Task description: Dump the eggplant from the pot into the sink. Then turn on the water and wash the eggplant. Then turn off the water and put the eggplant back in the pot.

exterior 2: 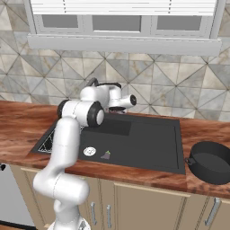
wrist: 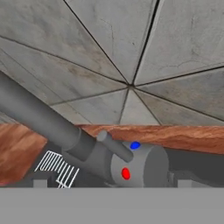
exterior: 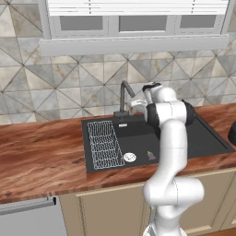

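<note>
At the back of the sink (exterior: 207, 138), gripper (exterior 2: 117, 108) hovers just to the right of the faucet (exterior: 123, 99) base w/ jaws spread wide, holding nothing; hand view looks straight at the handle (wrist: 114, 146) w/ red + blue dots. Eggplant (exterior: 150, 156) lies on basin floor near the white drain (exterior: 129, 157), pot (exterior 2: 211, 161) sits empty on the counter (exterior: 41, 156) to the right, no water seen. Risk, imo: fingers sliding off the short lever or shoving it the wrong way, so no flow, or stream missing the eggplant since it's well fwd of the spout.

eggplant (exterior 2: 106, 155) in sink (exterior 2: 148, 148), pot (exterior 2: 212, 161) right
</note>
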